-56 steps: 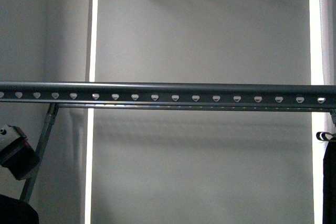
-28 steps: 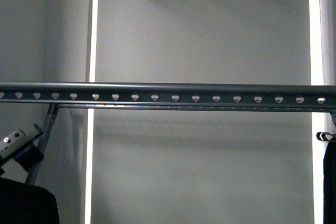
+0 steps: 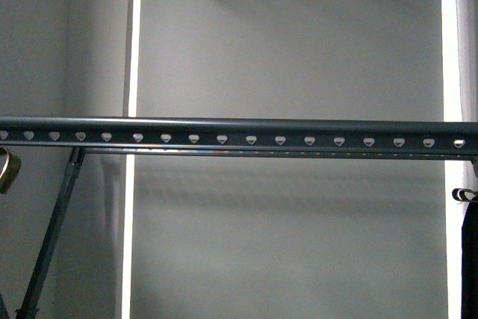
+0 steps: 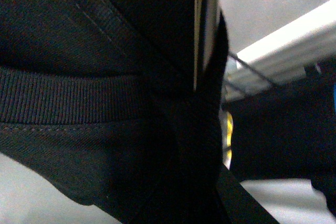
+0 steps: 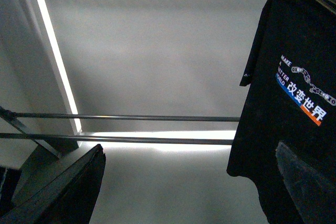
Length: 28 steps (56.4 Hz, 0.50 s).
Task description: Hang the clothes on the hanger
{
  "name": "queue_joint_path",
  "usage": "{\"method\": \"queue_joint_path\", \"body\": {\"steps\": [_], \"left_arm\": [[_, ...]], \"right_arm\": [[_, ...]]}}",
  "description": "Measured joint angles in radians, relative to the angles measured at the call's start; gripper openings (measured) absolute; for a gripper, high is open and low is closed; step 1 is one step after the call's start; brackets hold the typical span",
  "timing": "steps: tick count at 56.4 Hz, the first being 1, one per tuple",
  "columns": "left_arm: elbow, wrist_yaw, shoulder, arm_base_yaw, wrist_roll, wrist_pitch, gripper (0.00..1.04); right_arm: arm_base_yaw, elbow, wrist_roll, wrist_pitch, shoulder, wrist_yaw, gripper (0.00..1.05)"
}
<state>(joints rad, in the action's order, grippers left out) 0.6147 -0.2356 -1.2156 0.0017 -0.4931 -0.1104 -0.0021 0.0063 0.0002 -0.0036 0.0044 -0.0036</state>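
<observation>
The hanger (image 3: 246, 134), a long dark grey-green rail with a row of heart-shaped holes, spans the front view. The clothes (image 4: 94, 98) fill the left wrist view as black fabric with a ribbed collar band. My left gripper (image 4: 194, 182) is shut on this fabric, and the cloth hides its jaws. It is out of the front view. My right gripper (image 5: 189, 192) is open and empty, with one dark finger (image 5: 68, 192) at each side of its view. It faces a pale wall and two thin horizontal rods (image 5: 136, 117).
A black garment on a black hook (image 3: 468, 259) hangs at the rail's right end. A black T-shirt with white and coloured lettering (image 5: 299, 87) hangs beside my right gripper. A diagonal brace (image 3: 52, 237) and a brass-coloured piece (image 3: 4, 169) are at the left.
My left gripper and the black cloth at the lower left have left the front view. A brass-coloured piece now shows at the left edge.
</observation>
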Motion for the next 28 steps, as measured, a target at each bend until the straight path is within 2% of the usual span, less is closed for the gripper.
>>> {"method": "queue_joint_path", "body": {"steps": [5, 11, 18, 19, 20, 22, 25, 28], "left_arm": [[-0.108, -0.263, 0.209, 0.045, 0.235, 0.167, 0.05], [-0.123, -0.412, 0.293, 0.094, 0.503, 0.281, 0.05], [-0.129, -0.401, 0.277, 0.153, 0.870, 0.245, 0.04], [-0.129, -0.400, 0.261, 0.159, 1.002, 0.208, 0.04], [-0.128, -0.402, 0.249, 0.161, 1.061, 0.179, 0.04], [-0.123, -0.418, 0.223, 0.158, 1.230, 0.122, 0.04], [-0.101, -0.422, 0.185, 0.138, 1.394, 0.081, 0.04], [-0.056, -0.398, 0.121, 0.092, 1.603, 0.023, 0.04]], "right_arm": [[0.000, 0.000, 0.000, 0.000, 0.000, 0.002, 0.97], [0.000, 0.000, 0.000, 0.000, 0.000, 0.000, 0.97], [0.000, 0.000, 0.000, 0.000, 0.000, 0.001, 0.97], [0.000, 0.000, 0.000, 0.000, 0.000, 0.001, 0.97], [0.000, 0.000, 0.000, 0.000, 0.000, 0.001, 0.97], [0.000, 0.000, 0.000, 0.000, 0.000, 0.002, 0.97], [0.000, 0.000, 0.000, 0.000, 0.000, 0.001, 0.97], [0.000, 0.000, 0.000, 0.000, 0.000, 0.001, 0.97]]}}
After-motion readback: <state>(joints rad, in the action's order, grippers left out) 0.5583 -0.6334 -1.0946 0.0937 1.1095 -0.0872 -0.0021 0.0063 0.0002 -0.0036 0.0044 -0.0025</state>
